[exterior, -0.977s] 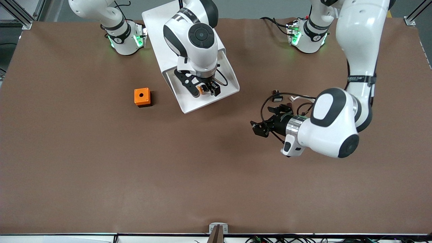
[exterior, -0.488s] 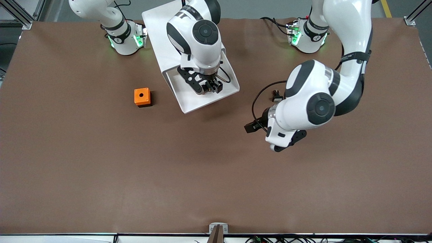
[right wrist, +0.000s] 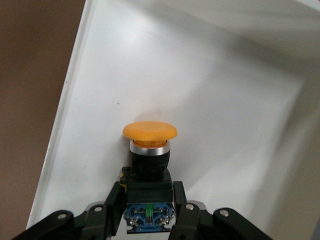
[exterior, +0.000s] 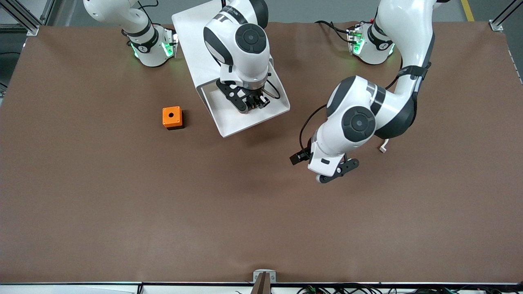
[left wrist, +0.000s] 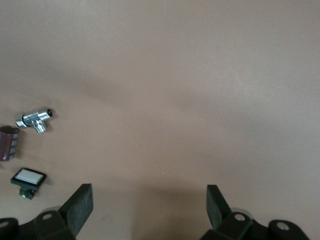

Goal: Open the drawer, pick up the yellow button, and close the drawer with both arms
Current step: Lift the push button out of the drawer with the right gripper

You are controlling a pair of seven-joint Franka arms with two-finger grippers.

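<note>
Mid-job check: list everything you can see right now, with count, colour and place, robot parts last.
drawer: 1, white, pulled open from the cabinet
cabinet: 1, white, between the arm bases
button: 1, orange cap, black body, blue rear, in the drawer
orange cube: 1, with a hole, toward the right arm's end
metal fitting: 1, silver, on the table
cylinder: 1, dark reddish, beside the fitting
black piece: 1, white face, beside the cylinder
table: 1, brown
right gripper: black, in the drawer, shut on the button
left gripper: black, open, over bare table
</note>
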